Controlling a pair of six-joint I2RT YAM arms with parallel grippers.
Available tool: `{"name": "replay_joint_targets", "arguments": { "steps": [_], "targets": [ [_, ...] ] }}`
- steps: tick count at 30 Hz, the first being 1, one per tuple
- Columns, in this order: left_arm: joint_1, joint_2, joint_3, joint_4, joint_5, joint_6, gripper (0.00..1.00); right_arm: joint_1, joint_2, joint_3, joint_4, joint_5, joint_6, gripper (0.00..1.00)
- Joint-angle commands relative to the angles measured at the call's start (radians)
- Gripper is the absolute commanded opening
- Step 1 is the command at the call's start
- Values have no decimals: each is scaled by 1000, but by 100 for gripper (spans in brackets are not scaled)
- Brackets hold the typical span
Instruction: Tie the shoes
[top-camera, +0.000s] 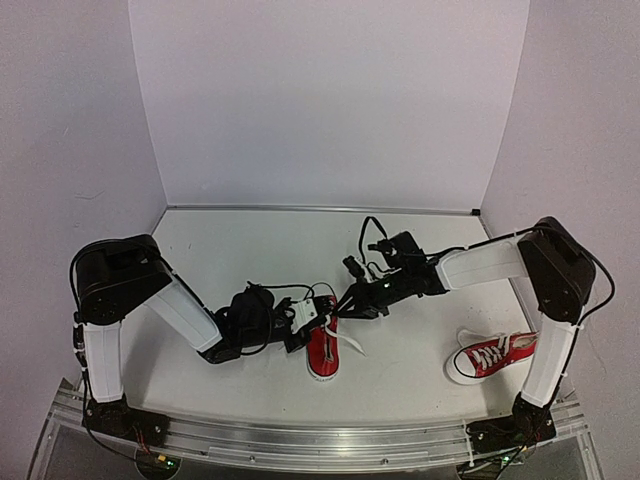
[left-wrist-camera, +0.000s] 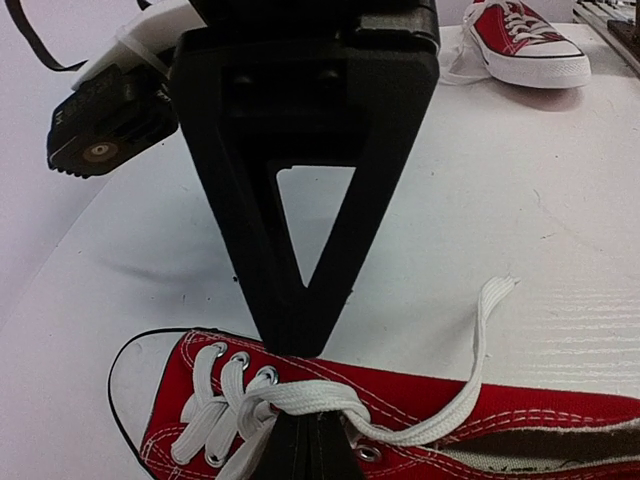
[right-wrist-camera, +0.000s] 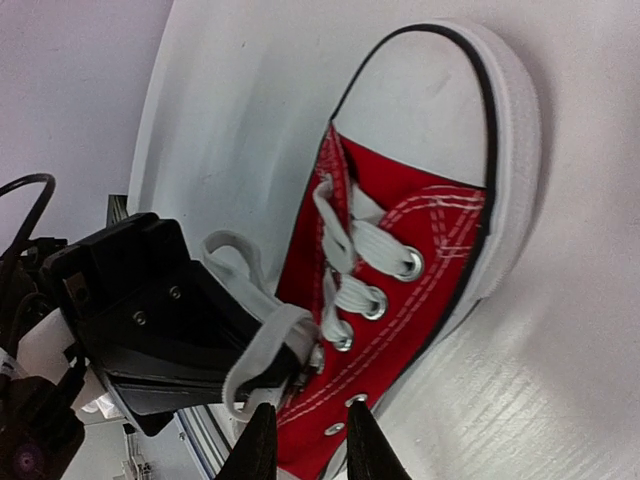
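1. Top view: a small red canvas sneaker (top-camera: 322, 352) with a white rubber sole and toe cap lies near the middle of the white table (top-camera: 240, 250). It sits toward the table's near edge, with its toe pointing at the arm bases. The left gripper (top-camera: 318, 312) and the right gripper (top-camera: 347, 298) meet close together over its lace opening. A white lace (top-camera: 348, 343) trails off the shoe's right side onto the table. A second red sneaker (top-camera: 492, 355) lies well apart, beside the right arm's base.

2. Left wrist view: the left gripper's black fingers (left-wrist-camera: 300, 250) come together at the eyelets, below a band of lace. Whether they pinch it cannot be told. The lace's free end rests on the table beyond the shoe. The second red sneaker shows at the top right.

3. Right wrist view: the right gripper's black fingertips (right-wrist-camera: 262, 445) stand slightly apart at the picture's lower edge. Red canvas and an eyelet show in the gap, and nothing is clamped. The lace loops over the left gripper's tip, just beside them.
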Motion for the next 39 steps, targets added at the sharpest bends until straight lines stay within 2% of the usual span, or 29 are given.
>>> {"name": "replay_joint_targets", "arguments": {
  "steps": [1, 26, 29, 34, 39],
  "targets": [
    [5, -27, 11, -41, 25, 42, 0, 22, 25, 41, 24, -39, 4, 22],
    [5, -38, 34, -59, 44, 98, 0, 49, 95, 80, 25, -76, 40, 21],
    [5, -41, 39, -61, 40, 103, 0, 50, 97, 79, 25, -78, 41, 16],
    [5, -43, 40, -62, 34, 113, 1, 49, 81, 78, 22, -77, 38, 0],
    [5, -51, 35, -64, 22, 115, 3, 48, 53, 75, 22, -62, 30, 0]
  ]
}}
